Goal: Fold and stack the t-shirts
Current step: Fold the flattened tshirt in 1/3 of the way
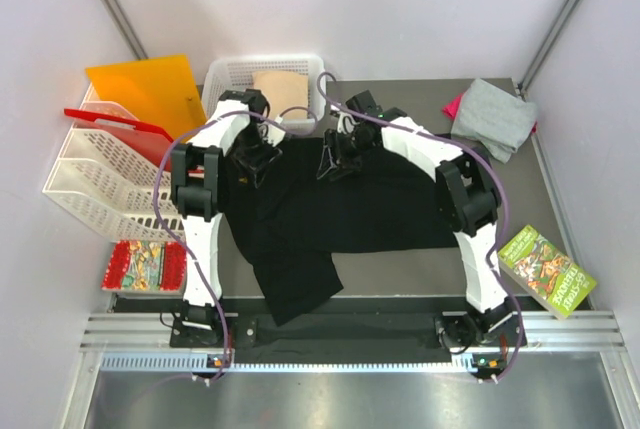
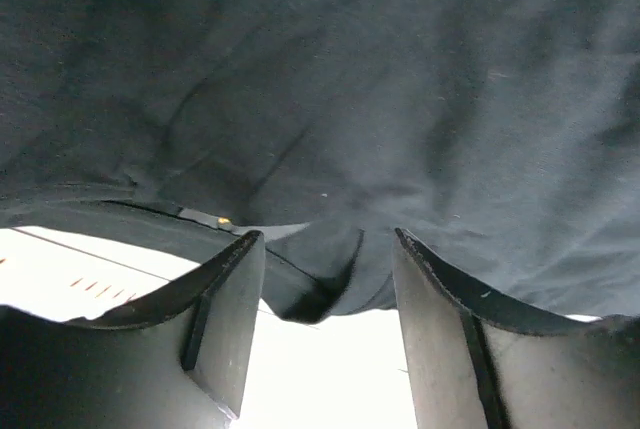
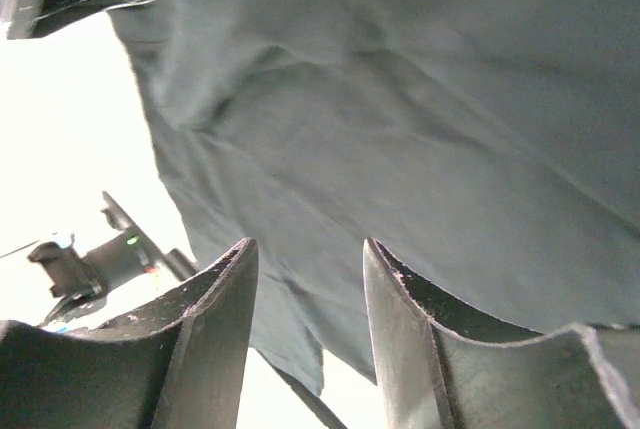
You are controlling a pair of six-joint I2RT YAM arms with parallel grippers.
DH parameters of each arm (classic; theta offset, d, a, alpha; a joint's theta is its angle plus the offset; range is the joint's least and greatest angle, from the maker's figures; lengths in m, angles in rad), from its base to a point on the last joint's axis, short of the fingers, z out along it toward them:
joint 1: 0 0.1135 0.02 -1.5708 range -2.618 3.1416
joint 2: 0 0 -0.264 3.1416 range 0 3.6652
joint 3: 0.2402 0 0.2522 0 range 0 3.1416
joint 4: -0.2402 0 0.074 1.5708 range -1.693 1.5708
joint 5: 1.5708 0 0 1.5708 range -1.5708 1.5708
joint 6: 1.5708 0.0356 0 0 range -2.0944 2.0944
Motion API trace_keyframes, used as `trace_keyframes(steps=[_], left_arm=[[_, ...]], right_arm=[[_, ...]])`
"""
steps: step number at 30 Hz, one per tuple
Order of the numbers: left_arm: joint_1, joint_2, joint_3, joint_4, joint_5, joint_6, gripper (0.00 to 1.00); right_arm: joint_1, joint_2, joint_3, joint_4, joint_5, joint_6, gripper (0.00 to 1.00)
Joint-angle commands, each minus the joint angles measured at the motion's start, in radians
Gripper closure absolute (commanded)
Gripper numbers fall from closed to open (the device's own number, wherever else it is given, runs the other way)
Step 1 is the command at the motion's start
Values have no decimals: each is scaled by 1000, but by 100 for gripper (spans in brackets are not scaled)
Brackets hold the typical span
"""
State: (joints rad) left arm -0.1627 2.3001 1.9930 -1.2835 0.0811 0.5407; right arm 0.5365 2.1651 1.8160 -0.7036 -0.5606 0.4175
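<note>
Currently the black t-shirt (image 1: 350,211) lies spread on the table (image 1: 545,204), far edge at the parted jaws of the left gripper (image 2: 326,321) and right gripper (image 3: 308,321); best to close both squarely on it before lifting.

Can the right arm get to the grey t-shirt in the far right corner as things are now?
Probably yes. The grey t-shirt lies uncovered on that arm's side, with nothing standing between. The right claw is open at the black t-shirt, apparently holding nothing.
</note>
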Motion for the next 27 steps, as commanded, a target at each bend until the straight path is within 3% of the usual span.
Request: trace_keyframes(steps=[1, 5, 9, 15, 27], left_arm=[[11, -10, -2, 88, -44, 19, 43], [32, -21, -40, 138, -67, 34, 44], [49, -21, -46, 141, -72, 42, 46], [63, -62, -109, 182, -107, 67, 47], [74, -77, -76, 170, -87, 111, 48]], right_arm=[[33, 45, 22, 226, -166, 81, 55], [45, 48, -117, 544, -235, 323, 56], [66, 74, -164, 777, -203, 435, 56], [111, 101, -205, 877, -116, 451, 55], [126, -4, -409, 832, 62, 323, 54]])
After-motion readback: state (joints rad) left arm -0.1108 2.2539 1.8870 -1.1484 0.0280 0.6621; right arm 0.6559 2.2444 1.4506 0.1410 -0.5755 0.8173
